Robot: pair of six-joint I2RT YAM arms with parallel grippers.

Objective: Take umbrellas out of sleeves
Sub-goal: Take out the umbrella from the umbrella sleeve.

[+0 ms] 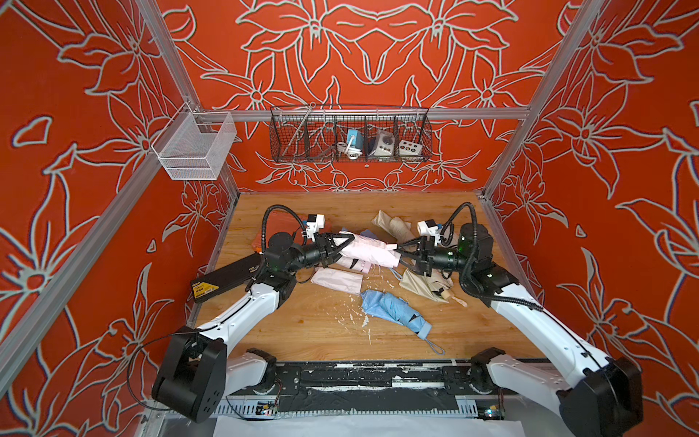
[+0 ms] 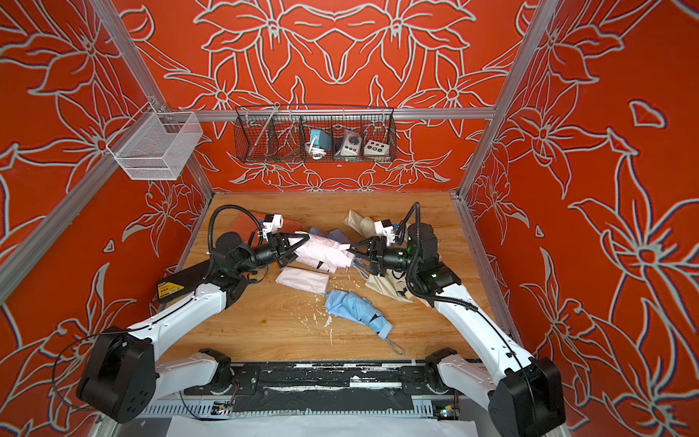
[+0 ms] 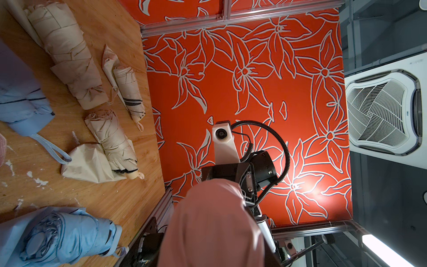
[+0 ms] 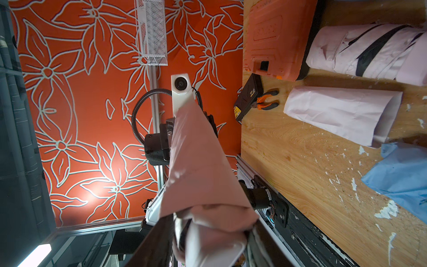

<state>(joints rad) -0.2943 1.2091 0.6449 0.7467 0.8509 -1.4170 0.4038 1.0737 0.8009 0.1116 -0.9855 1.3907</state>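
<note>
A pale pink umbrella in its smooth pink sleeve (image 1: 372, 249) (image 2: 325, 249) hangs level above the table between both arms. My left gripper (image 1: 346, 248) (image 2: 300, 246) is shut on the sleeve's closed end, which fills the left wrist view as pink fabric (image 3: 215, 226). My right gripper (image 1: 401, 255) (image 2: 353, 255) is part open around the other end. In the right wrist view its dark fingers (image 4: 157, 242) are around bunched pink fabric and the pale handle (image 4: 208, 249). An empty pink sleeve (image 1: 336, 280) (image 4: 342, 113) lies flat below. A bare pink umbrella (image 4: 369, 50) lies under the held one.
A light blue umbrella (image 1: 393, 310) (image 3: 64, 235) lies near the front middle. Cream umbrellas lie at the right (image 1: 427, 283) and at the back (image 1: 393, 227) (image 3: 67, 53). An orange tool case (image 4: 275, 39), a black box (image 1: 227, 278) and pliers (image 4: 268, 99) sit at the left. Wire baskets (image 1: 350, 132) hang on the back wall.
</note>
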